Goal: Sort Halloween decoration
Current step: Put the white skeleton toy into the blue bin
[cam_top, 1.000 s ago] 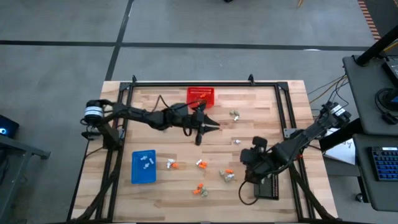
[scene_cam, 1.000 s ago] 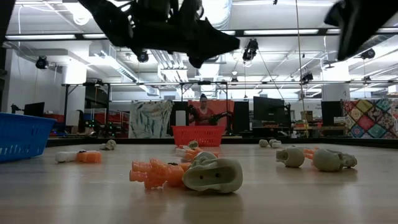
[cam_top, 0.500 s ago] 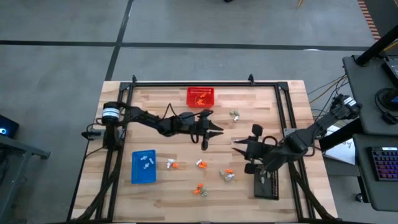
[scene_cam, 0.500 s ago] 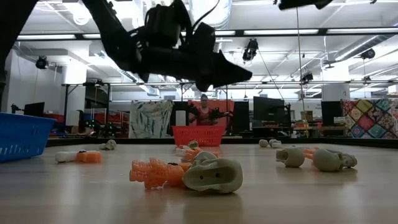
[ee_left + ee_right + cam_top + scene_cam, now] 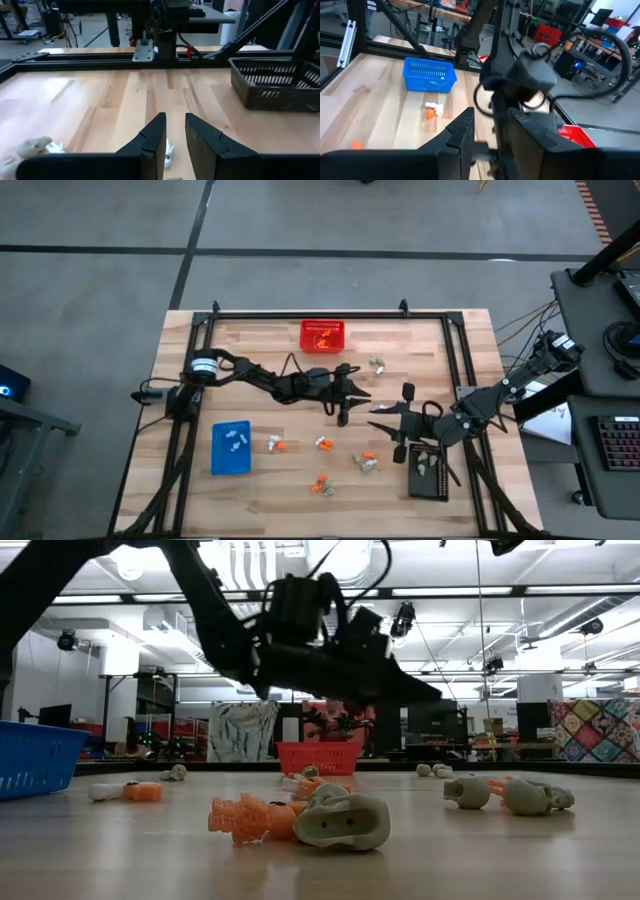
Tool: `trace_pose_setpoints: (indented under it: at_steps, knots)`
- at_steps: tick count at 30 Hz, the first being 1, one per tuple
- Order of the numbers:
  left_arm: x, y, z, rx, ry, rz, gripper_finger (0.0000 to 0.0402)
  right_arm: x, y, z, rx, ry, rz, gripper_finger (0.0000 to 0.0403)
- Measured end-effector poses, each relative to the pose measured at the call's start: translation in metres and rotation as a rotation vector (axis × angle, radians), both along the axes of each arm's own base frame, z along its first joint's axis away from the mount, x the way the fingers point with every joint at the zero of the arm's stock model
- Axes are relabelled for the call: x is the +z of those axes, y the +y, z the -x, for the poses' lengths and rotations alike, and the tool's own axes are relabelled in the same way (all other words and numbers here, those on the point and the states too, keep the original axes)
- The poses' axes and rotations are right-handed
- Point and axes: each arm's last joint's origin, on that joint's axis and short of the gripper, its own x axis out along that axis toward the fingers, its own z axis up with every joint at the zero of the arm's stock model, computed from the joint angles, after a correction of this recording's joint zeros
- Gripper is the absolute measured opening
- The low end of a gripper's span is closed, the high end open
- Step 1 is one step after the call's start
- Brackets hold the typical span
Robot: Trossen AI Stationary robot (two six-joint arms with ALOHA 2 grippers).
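With both sets of jaws slightly apart and empty, left gripper (image 5: 345, 416) and right gripper (image 5: 383, 420) could collide mid-bench (image 5: 260, 350)

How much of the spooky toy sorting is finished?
Some is done: a few white trinkets lie in the blue tray, pale ones in the black tray, and something orange in the red basket. Right now neither the left gripper nor the right gripper holds anything; both hover mid-table with fingers apart. Left to sort: several orange and pale trinkets lying loose on the table.
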Motion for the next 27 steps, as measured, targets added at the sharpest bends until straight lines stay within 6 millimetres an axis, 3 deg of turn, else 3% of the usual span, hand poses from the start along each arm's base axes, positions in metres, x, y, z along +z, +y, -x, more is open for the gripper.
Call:
trace_pose_setpoints:
  at_steps: [9, 16, 27]
  knots:
    - [-0.028, 0.002, -0.028, 0.001, 0.1, 0.011, 0.0054, 0.0, 0.0, 0.0, 0.0, 0.003, 0.004, 0.0107]
    - [-0.027, 0.003, -0.041, -0.005, 0.185, -0.011, 0.0061, -0.001, 0.0, 0.0, -0.001, 0.01, 0.005, 0.0107]
    - [-0.028, 0.0, -0.041, -0.017, 0.196, -0.035, 0.0138, -0.002, -0.001, 0.0, -0.003, 0.018, 0.006, 0.0107]
